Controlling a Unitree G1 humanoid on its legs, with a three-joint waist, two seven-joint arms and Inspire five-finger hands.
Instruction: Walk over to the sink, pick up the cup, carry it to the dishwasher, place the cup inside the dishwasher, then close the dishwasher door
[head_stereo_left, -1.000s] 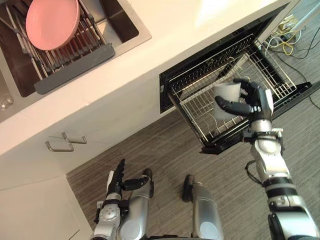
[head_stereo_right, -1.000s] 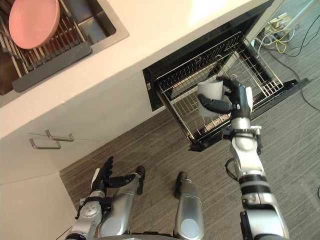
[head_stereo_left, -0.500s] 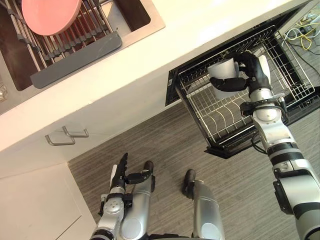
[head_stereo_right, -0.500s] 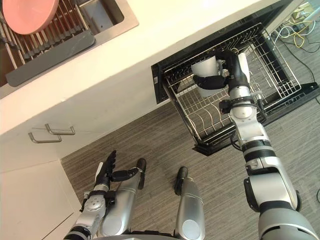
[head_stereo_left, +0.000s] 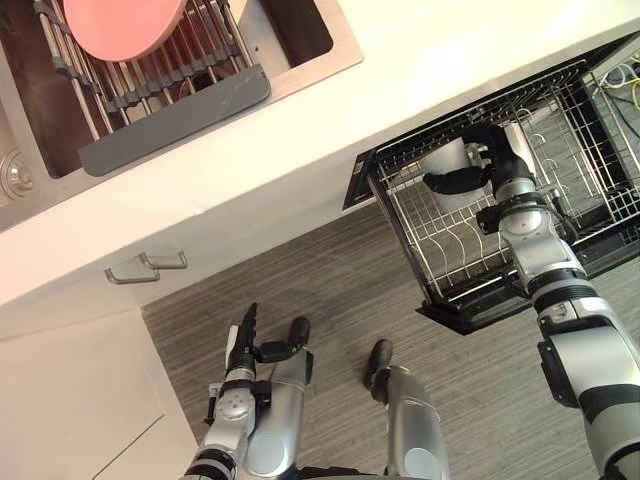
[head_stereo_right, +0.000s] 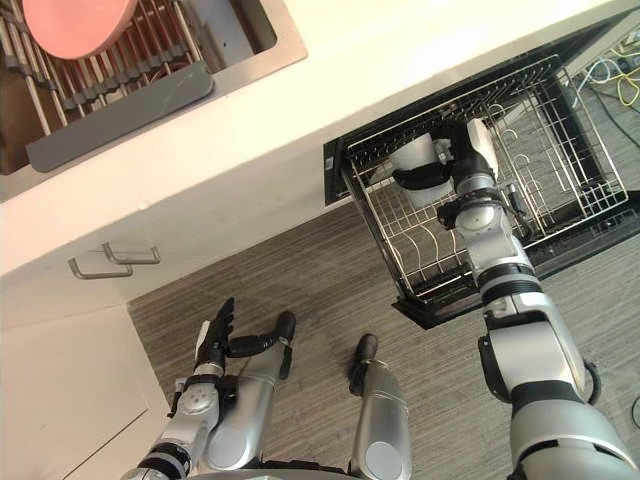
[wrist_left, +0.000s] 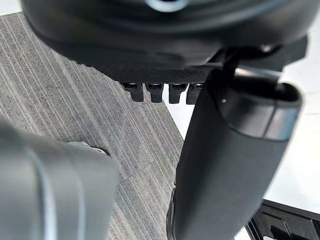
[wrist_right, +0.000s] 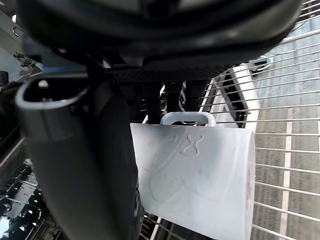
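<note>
Cup (wrist_right: 200, 180) matt white plastic, embossed; rack (head_stereo_left: 455, 255) shiny metal wire.

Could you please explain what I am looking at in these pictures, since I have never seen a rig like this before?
This is a two-legged humanoid robot with silver-grey arms and dark hands. The two wide pictures come from a camera on its head, looking down; the two close ones come from cameras on its wrists. The cream countertop holds a steel sink, where a round pink plate rests on a wire drying rack. Below the counter, a black dishwasher stands open with its wire basket pulled out. The right hand has its fingers curled round a white cup, holding it over that basket; the right wrist picture shows the cup close up. The left hand hangs low over the grey striped floor, fingers straight, holding nothing.
</note>
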